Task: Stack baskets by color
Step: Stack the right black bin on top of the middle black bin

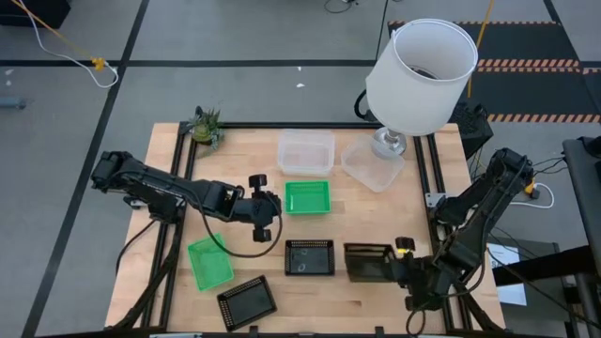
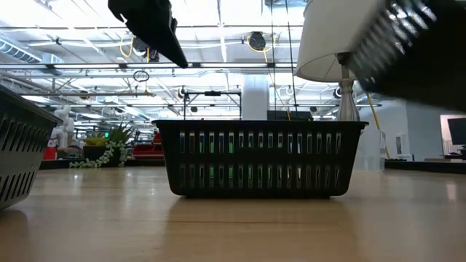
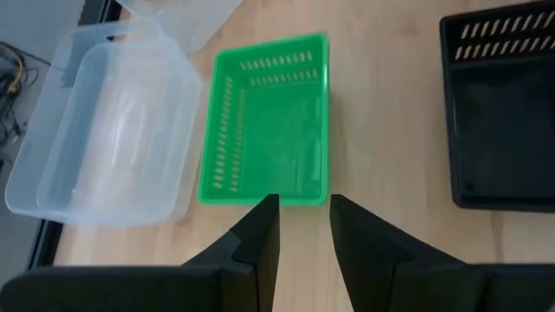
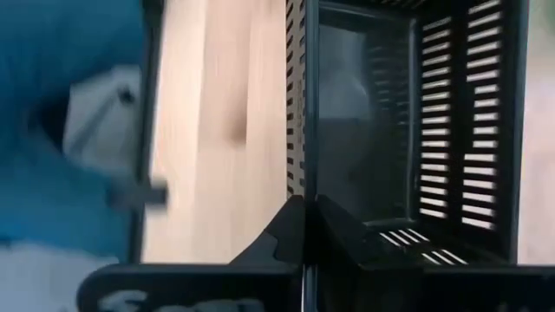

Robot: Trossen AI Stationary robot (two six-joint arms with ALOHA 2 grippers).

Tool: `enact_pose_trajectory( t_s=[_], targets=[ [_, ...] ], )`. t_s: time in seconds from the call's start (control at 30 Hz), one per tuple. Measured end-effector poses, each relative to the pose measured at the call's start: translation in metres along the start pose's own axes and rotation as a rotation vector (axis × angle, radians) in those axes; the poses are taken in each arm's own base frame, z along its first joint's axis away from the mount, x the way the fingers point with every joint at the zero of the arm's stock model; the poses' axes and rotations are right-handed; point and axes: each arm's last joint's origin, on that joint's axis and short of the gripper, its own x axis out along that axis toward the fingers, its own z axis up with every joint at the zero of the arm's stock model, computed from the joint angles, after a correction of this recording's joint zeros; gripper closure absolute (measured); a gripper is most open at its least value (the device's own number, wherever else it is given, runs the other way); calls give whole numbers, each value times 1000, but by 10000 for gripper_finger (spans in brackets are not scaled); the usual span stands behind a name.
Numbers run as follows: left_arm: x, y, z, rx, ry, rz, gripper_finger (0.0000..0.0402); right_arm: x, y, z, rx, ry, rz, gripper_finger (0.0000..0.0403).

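Looking straight down, a light wooden tabletop (image 1: 366,202) carries small shallow perforated plastic baskets in three colours. The right gripper (image 1: 398,266), near the front right edge, has its jaws pinched shut on the wall of a black rectangular plastic basket (image 1: 367,262); its wrist view shows the dark fingers (image 4: 290,227) meeting on that basket's slotted side wall (image 4: 297,104). A second black basket (image 1: 310,257) sits just left of it, and a third black basket (image 1: 247,300) lies tilted at the front left.

The left gripper (image 1: 275,212) hovers at mid-table with its jaws a narrow gap apart and holding nothing, just beside the near rim of a bright green rectangular plastic basket (image 1: 307,197). From the left wrist, that green basket (image 3: 269,130) lies directly beyond the fingers (image 3: 260,238). Another green basket (image 1: 209,262) rests at the front left.

Clear translucent baskets sit at the back: one (image 1: 305,152) just behind the central green basket, another (image 1: 370,165) to its right beside a big white lampshade (image 1: 420,75). A small green plant (image 1: 206,126) stands at the back left corner.
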Motion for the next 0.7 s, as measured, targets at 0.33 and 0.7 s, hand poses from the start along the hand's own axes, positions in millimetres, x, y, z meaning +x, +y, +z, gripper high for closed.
enact_pose_trajectory(
  t_s=[0.33, 0.7],
  targets=[
    [-2, 4, -16, -47, 138, 111, 295, 6, -2, 69, -14, -74, -156, 397],
    [-7, 10, -34, -115, 292, 235, 295, 43, 7, 120, -70, -41, -231, 395]
  ],
)
